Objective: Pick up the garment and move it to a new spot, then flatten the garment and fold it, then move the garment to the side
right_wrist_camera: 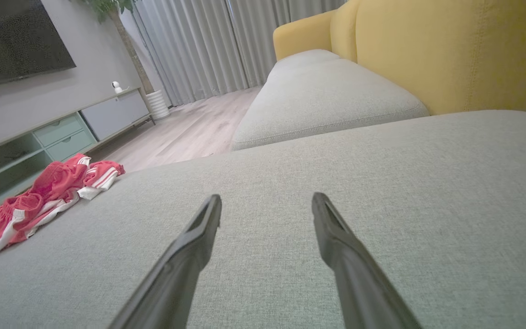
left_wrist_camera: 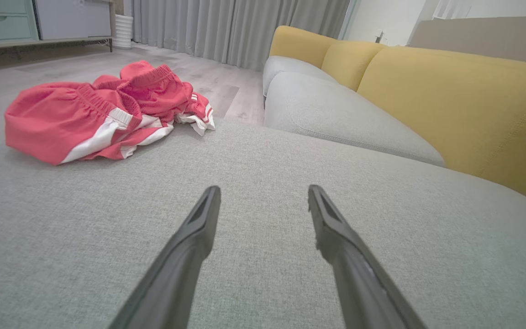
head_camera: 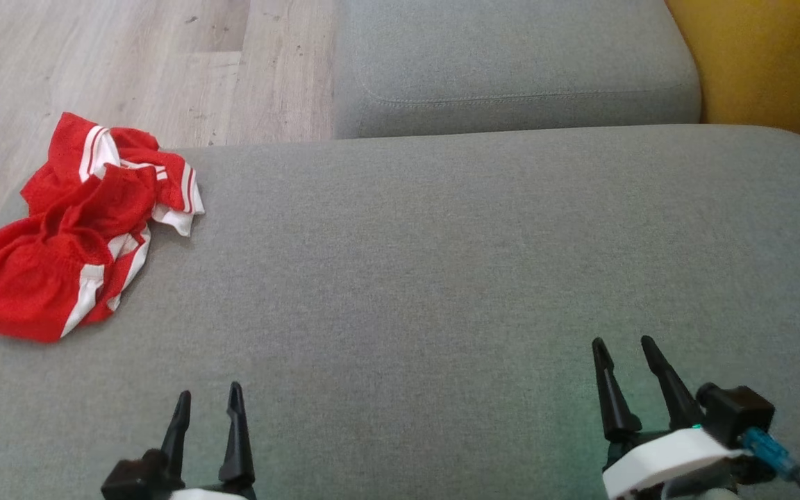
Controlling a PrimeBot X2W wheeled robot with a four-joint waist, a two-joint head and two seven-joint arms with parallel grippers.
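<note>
Left gripper (head_camera: pixel 209 391): fingers spread wide with nothing between them, low at the near edge of the grey seat cushion (head_camera: pixel 442 264), pointing out across it.
Right gripper (head_camera: pixel 623 342): spread and empty too, off on the other side and a little farther forward.
Between them: bare grey fabric.
Garment (head_camera: pixel 73 229): red shorts with white stripes, crumpled in a heap at the far left corner of the cushion. They lie close to the rim above the wood floor (head_camera: pixel 129 62), well apart from both grippers and nearer the left one.
Beyond: a second grey cushion (head_camera: pixel 511 62) and the yellow backrest (head_camera: pixel 761 62).
Step in hand: the pick-up, which looks not yet begun.
Doing it well: the left arm seems the natural one. Come down on a raised ridge — the gathered waistband stands up nicely — and pinch a thick bunch, not a single thin layer. Keep the fingertips from digging into the upholstery.
Then: lift it fully clear before moving it, so the heap doesn't drag off the edge. Carry it to the open middle, where both grippers could reach it to flatten it.
</note>
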